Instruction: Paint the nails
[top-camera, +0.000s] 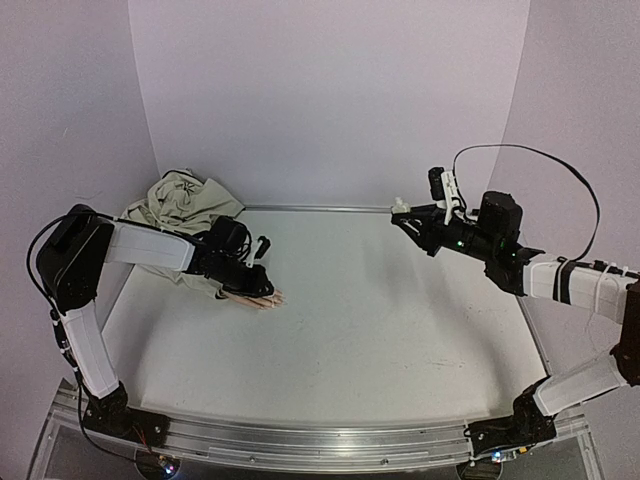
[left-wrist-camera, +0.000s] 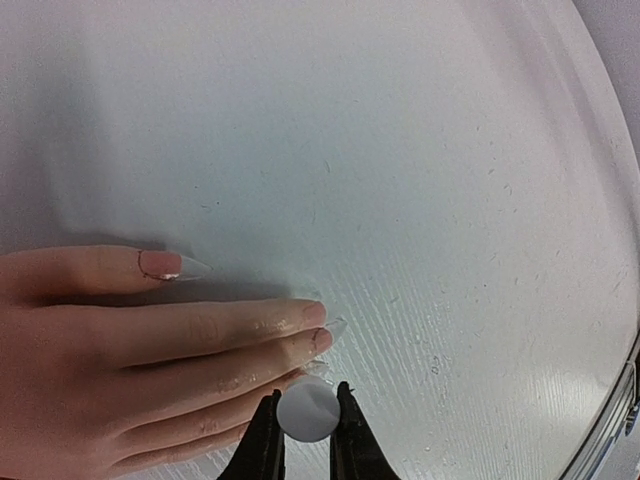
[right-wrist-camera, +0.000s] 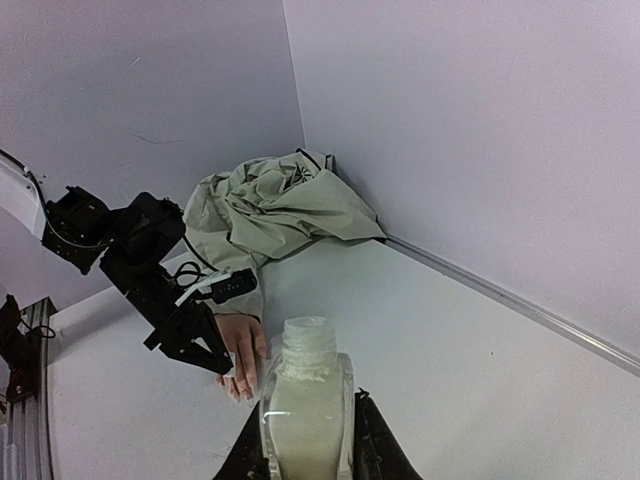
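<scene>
The peach mannequin hand (top-camera: 262, 298) lies palm down on the white table, its beige sleeve (top-camera: 185, 202) bunched behind it. In the left wrist view its fingers (left-wrist-camera: 130, 345) end in long pointed nails (left-wrist-camera: 334, 327); one nail (left-wrist-camera: 170, 265) looks pinkish. My left gripper (left-wrist-camera: 307, 420) is shut on a small white round cap (left-wrist-camera: 308, 409), right at the fingertips of the lower fingers. My right gripper (right-wrist-camera: 305, 445) is shut on a small open white bottle (right-wrist-camera: 303, 395), held in the air at the back right (top-camera: 402, 208), well away from the hand (right-wrist-camera: 243, 350).
The crumpled beige fabric (right-wrist-camera: 275, 195) fills the far left corner. A metal rail (top-camera: 320, 208) runs along the back edge of the table (top-camera: 380, 320). White walls close in on three sides. The left arm (top-camera: 150, 245) reaches over the sleeve.
</scene>
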